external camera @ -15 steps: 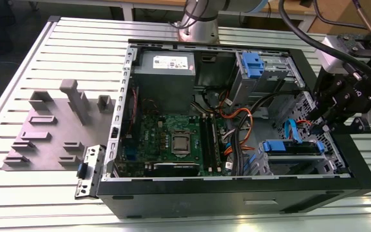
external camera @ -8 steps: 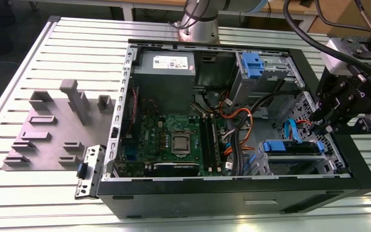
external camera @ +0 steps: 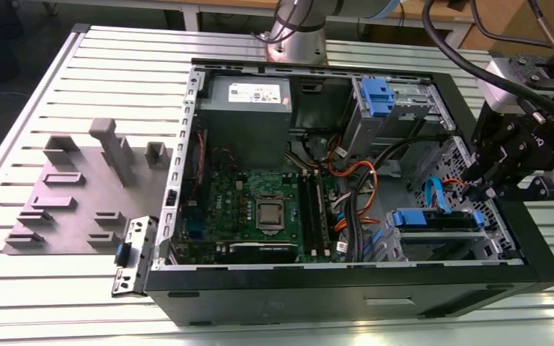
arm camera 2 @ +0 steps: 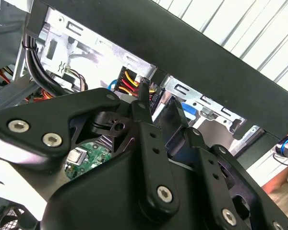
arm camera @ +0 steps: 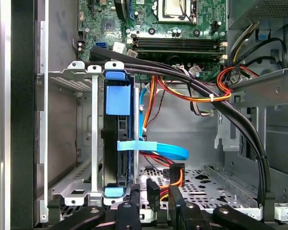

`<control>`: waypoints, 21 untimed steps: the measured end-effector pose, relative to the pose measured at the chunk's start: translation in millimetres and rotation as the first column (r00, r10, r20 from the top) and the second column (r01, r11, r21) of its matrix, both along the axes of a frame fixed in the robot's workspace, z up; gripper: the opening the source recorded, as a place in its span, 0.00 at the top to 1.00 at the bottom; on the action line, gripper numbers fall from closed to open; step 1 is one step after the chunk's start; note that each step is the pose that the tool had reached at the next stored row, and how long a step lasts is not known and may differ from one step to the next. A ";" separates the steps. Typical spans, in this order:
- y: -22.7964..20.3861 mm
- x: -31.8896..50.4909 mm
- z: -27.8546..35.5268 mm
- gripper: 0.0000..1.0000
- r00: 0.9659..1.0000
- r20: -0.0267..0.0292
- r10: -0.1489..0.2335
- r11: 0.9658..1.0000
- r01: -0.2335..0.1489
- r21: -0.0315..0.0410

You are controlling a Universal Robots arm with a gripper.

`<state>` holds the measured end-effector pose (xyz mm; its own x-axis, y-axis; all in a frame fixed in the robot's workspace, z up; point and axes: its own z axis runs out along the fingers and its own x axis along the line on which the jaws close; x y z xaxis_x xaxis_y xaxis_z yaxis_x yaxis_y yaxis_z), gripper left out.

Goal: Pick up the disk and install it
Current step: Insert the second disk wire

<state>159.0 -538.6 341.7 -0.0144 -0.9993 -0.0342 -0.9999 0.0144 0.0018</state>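
Note:
The disk (arm camera: 113,143) stands on edge in the metal drive cage (arm camera: 92,143) at the case's front corner, its blue carrier (arm camera: 118,98) facing up; the exterior view shows the disk (external camera: 421,218) low at that view's right. My gripper (external camera: 484,189) hangs inside the case just beside the cage. In both wrist views its fingers (arm camera: 134,199) stand apart, open, with a black power connector (arm camera: 152,189) on red and yellow wires between them, not touching either one. The gripper (arm camera 2: 158,108) points at that connector (arm camera 2: 153,95). A flat blue data cable (arm camera: 153,146) runs from the disk.
The open black case (external camera: 354,295) lies on a slatted table. Inside are the motherboard (external camera: 257,209), a grey power supply (external camera: 248,97), a second blue carrier (external camera: 377,97) in the upper bay and thick black cable bundles (arm camera: 221,110). A grey fixture plate (external camera: 75,187) lies at the exterior view's left.

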 end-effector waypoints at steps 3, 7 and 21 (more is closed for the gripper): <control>0.0 0.0 -0.9 0.63 1.000 0.000 0.000 1.000 0.000 -0.003; 0.0 0.0 -0.9 0.63 1.000 0.000 0.000 1.000 0.000 -0.003; 0.0 0.0 -0.9 0.84 1.000 0.000 0.000 1.000 0.000 -0.003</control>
<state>159.0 -538.6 340.7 -0.0145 -0.9994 -0.0308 -0.9999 0.0144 0.0018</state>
